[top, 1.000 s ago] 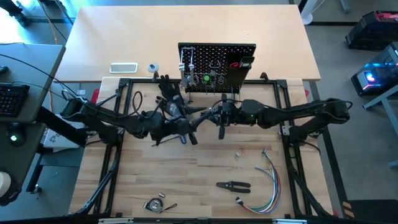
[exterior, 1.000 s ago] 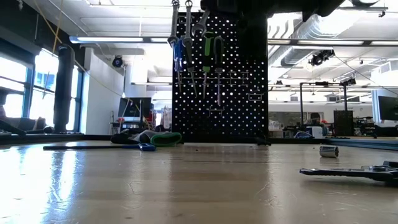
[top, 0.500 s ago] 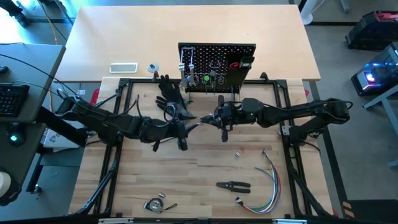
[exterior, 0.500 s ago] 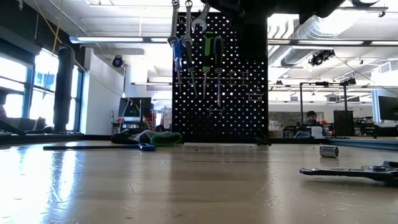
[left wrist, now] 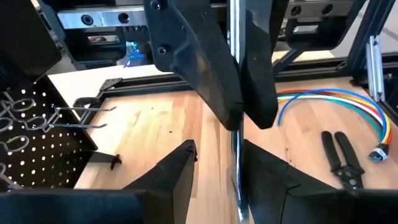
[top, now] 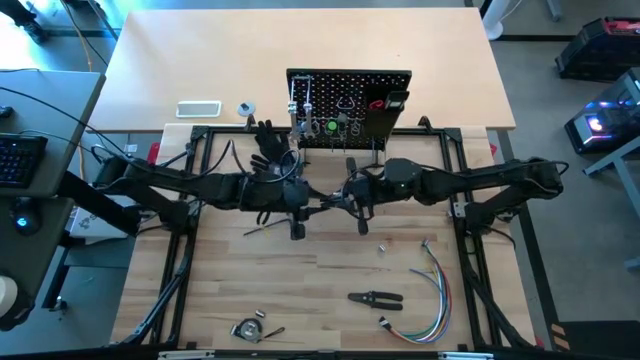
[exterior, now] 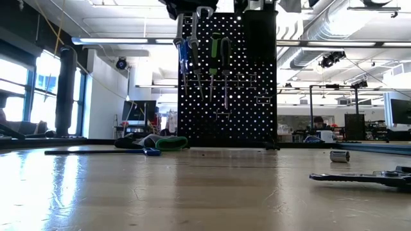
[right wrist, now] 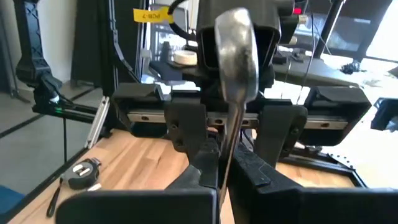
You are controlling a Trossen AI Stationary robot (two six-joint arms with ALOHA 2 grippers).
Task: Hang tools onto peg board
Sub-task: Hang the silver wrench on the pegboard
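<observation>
**Silver wrench held between both arms in front of the peg board**

Seen from above, the two grippers meet nose to nose near the table's middle, just to the 6 o'clock side of the small upright black perforated peg board point(top: 350, 82), which stands at 12 o'clock.

The right gripper point(top: 343, 200) comes in from 3 o'clock. Its jaws are pressed together on the shaft of a slim silver metal wrench point(right wrist: 236, 56), and the wrench's rounded end points away towards the other arm.

The left gripper point(top: 311, 203) comes in from 9 o'clock. Its fingers point(left wrist: 183, 165) are spread to either side of the same wrench. A gap shows between the shaft and one finger, so they straddle it and do not pinch it. The wrench is off the table, well above the wood.

Tools with blue, green and black handles point(exterior: 215, 54) hang on the board's hooks, with a red piece towards its 3 o'clock side.

A black glove point(top: 268, 145) lies at 11 o'clock from the grippers. Black-handled pliers point(top: 375, 297) and a bundle of coloured wires point(top: 436, 288) lie at 5 o'clock. A small round tape measure point(top: 247, 328) sits at 7 o'clock.
</observation>
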